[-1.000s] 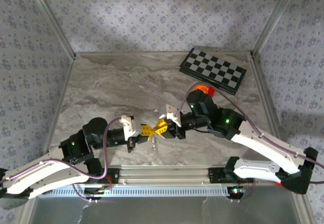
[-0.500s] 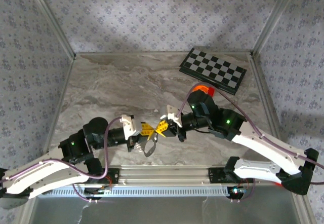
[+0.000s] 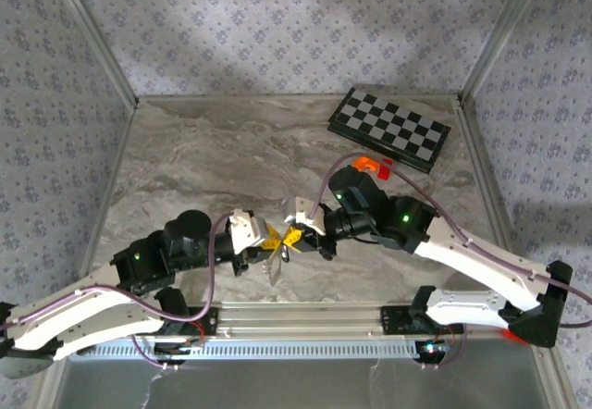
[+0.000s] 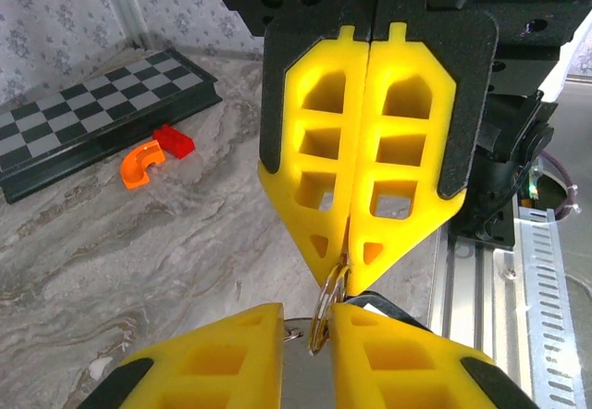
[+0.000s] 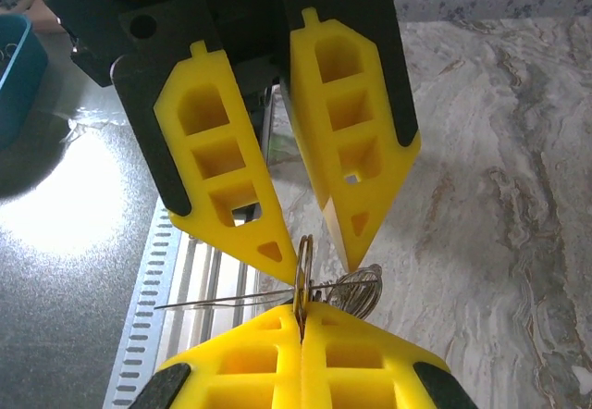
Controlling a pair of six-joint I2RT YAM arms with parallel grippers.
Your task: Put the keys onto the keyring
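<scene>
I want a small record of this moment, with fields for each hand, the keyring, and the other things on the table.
right hand: shut on the keyring
left hand: fingers slightly apart, one on each side of the keyring
key: hangs below the two hands
chessboard: far right of the table
orange piece, red piece: side by side, next to the chessboard

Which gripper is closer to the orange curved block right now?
Right. The right gripper is left of the orange curved block and nearer the table's front edge. The left gripper faces it tip to tip from further left, so slightly farther away.
</scene>
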